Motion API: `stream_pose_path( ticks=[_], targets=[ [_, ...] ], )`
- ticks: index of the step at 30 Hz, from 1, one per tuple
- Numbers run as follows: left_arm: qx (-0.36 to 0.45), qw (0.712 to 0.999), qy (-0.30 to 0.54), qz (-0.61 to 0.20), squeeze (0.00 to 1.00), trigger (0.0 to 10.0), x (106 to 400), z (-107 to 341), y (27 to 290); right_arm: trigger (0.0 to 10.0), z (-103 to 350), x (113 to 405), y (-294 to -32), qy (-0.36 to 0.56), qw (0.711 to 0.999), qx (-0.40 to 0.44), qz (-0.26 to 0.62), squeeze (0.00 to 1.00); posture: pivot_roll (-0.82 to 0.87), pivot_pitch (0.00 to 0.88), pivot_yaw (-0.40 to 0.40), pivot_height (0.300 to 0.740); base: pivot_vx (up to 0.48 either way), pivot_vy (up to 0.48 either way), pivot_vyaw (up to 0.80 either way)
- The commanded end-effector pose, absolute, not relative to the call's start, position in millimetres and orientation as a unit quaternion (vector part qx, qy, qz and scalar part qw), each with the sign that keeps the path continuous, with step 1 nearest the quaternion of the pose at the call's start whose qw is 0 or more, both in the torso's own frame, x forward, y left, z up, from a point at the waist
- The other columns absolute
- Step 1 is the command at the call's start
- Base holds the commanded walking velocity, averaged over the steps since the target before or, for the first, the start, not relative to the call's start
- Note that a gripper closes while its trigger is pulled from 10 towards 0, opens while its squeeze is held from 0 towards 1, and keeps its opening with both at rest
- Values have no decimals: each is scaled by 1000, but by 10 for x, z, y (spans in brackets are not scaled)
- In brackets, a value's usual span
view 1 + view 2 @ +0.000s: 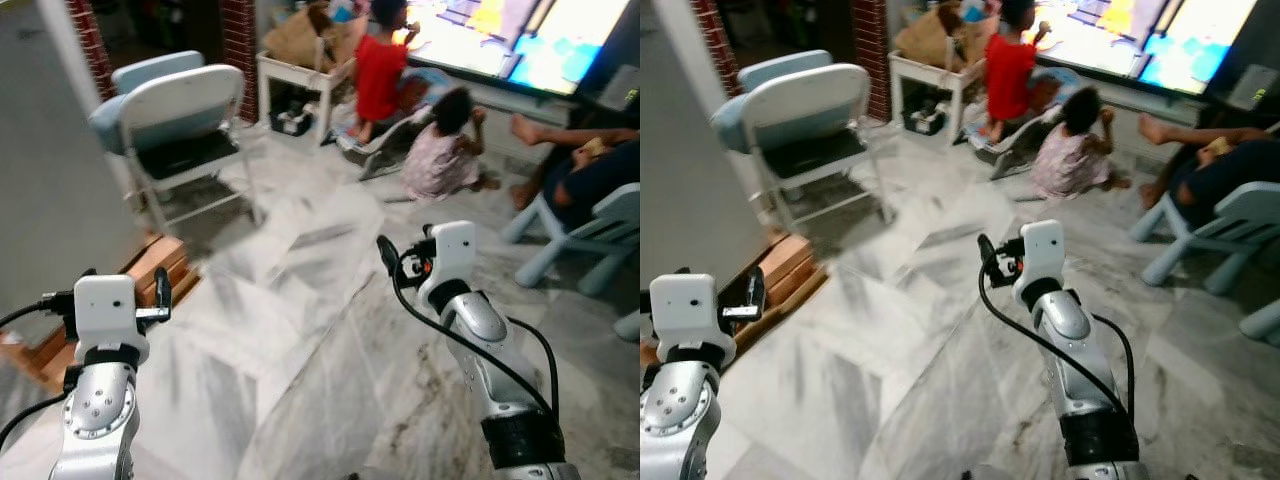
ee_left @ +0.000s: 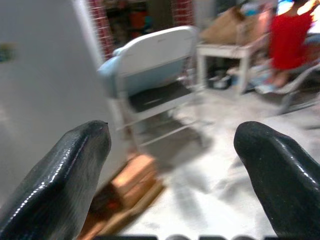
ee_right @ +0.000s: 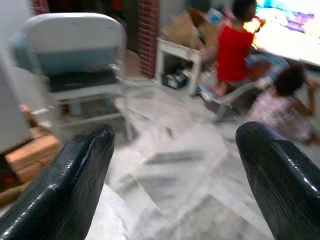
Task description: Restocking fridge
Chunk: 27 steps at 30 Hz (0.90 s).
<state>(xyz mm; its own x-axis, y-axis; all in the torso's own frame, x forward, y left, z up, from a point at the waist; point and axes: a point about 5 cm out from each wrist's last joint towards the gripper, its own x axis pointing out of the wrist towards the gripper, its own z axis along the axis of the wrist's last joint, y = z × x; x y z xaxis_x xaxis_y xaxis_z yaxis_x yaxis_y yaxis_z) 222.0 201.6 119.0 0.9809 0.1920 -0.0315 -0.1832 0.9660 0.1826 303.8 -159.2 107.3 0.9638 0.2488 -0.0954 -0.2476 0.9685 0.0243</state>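
Fingers (image 2: 60, 175) of both grippers apart, empty, above marble floor (image 1: 300, 330)

Left wrist camera: view along the left gripper (image 2: 172, 165) toward a furnished room.

The two black fingers (image 2: 60, 185) stand wide apart with nothing between them. Beyond them lie a pale marble floor (image 2: 210, 175), a grey fridge, wooden blocks (image 2: 135, 180) at its foot, a folding chair (image 2: 150, 65), a white side table (image 2: 230, 55), and a blurred person in red (image 2: 290, 40).
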Motion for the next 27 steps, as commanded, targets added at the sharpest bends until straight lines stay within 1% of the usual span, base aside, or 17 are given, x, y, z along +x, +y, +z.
stream_pose_path(
  ticks=[1,4,6,8,10,13,15,18,22,23,27],
  targets=[
    [118,987,14,105,0,10000,2255,1239,2100,10000,1175,3088,-1473,28,989,20,143,0,103,0,-62,740,450,0,0],
    [126,985,21,114,0,10000,2269,1229,2156,10000,1184,3084,-1427,18,990,5,142,0,76,0,-45,740,442,0,0],
    [134,982,35,130,0,10000,2268,1206,2218,10000,1164,3039,-1510,20,992,14,125,0,65,0,-18,740,0,0,0],
    [141,981,36,128,0,10000,2277,1198,2206,10000,1110,3004,-1577,27,993,14,117,0,63,0,-12,740,0,0,0],
    [165,978,34,120,0,10000,2306,1212,2176,10000,1005,2966,-1679,43,994,5,95,0,56,0,29,740,0,0,0],
    [180,977,32,112,0,10000,2315,1222,2162,10000,986,2944,-1735,42,996,-3,79,0,44,0,43,740,0,0,0],
    [187,977,37,95,0,10000,2340,1202,2134,10000,996,2932,-1785,33,998,-4,57,0,-8,0,91,740,0,0,0],
    [198,976,44,77,0,10000,2397,1168,2109,10000,1000,2902,-1830,32,999,-2,38,0,-35,0,101,740,0,0,0],
    [197,977,41,76,0,10000,2451,1177,2102,10000,1004,2866,-1886,34,999,-3,30,0,-33,0,91,740,0,0,0],
    [195,977,41,77,0,10000,2458,1183,2099,10000,999,2862,-1906,37,999,-4,27,0,-15,0,72,740,0,0,0],
    [179,979,39,89,0,10000,2412,1211,2129,10000,1017,2888,-1924,40,999,-11,27,0,-18,0,57,740,0,0,0]
  ],
)
